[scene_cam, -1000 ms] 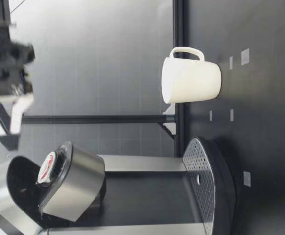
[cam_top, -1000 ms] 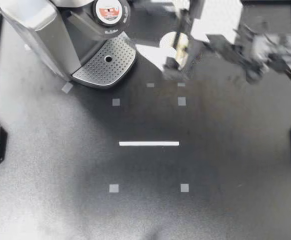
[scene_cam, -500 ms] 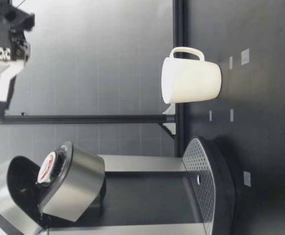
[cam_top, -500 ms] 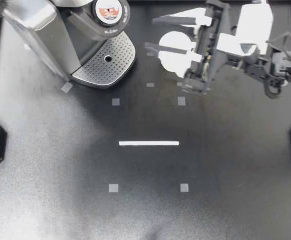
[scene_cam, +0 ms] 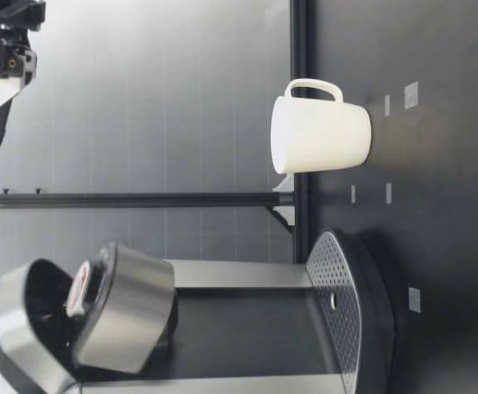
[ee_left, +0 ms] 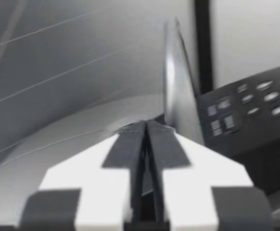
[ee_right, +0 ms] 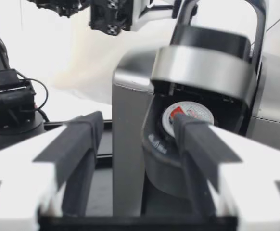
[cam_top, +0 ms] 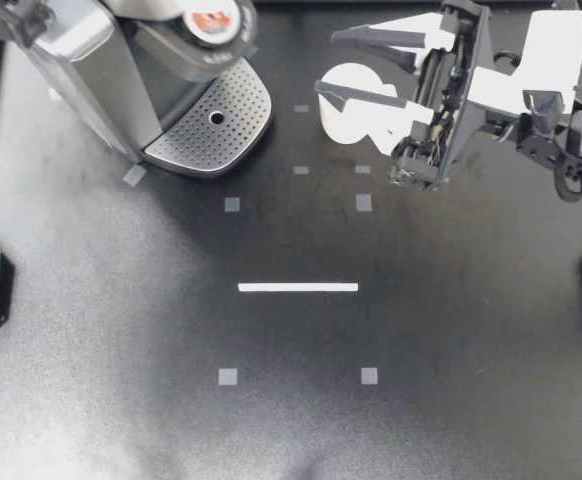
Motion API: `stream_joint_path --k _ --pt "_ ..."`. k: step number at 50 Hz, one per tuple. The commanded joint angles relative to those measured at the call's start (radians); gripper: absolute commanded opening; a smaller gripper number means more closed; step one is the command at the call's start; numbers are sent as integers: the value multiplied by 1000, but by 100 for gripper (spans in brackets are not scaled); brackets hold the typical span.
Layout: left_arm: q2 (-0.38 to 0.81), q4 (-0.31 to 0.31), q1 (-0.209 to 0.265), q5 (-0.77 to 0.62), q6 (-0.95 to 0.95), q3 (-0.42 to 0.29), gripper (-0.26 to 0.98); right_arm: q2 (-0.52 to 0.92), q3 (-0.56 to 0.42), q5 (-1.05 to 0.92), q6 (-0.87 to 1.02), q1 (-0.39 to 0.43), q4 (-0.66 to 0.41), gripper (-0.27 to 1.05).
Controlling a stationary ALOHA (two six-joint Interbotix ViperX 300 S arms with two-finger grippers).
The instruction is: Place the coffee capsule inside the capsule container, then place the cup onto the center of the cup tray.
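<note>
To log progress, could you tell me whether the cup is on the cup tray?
No, the cup stands on the table, apart from the cup tray.

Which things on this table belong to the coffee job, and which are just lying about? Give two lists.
Job: coffee capsule, capsule container, cup, cup tray.
Lying about: white tape strip, grey square markers.

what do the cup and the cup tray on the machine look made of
The cup looks like glazed ceramic: plain white, smooth, thick looped handle. The cup tray seems satin metal, silvery with rows of punched holes, though metal-look plastic is possible.
</note>
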Motion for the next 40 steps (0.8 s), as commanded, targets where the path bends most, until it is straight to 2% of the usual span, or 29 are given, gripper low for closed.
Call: stream_joint_path --k 1,19,27,40 --pt "-5 5 0 -67 -3 -38 12 -26 -6 -14 2 5 0 60" --pt "3 3 -2 -314 -71 -78 12 -46 18 -38 3 18 0 60" --pt "21 3 -2 -322 -81 -80 12 -46 20 -51 2 26 0 60" --pt "80 0 -31 -319 -98 -89 12 -51 26 -52 2 34 0 60"
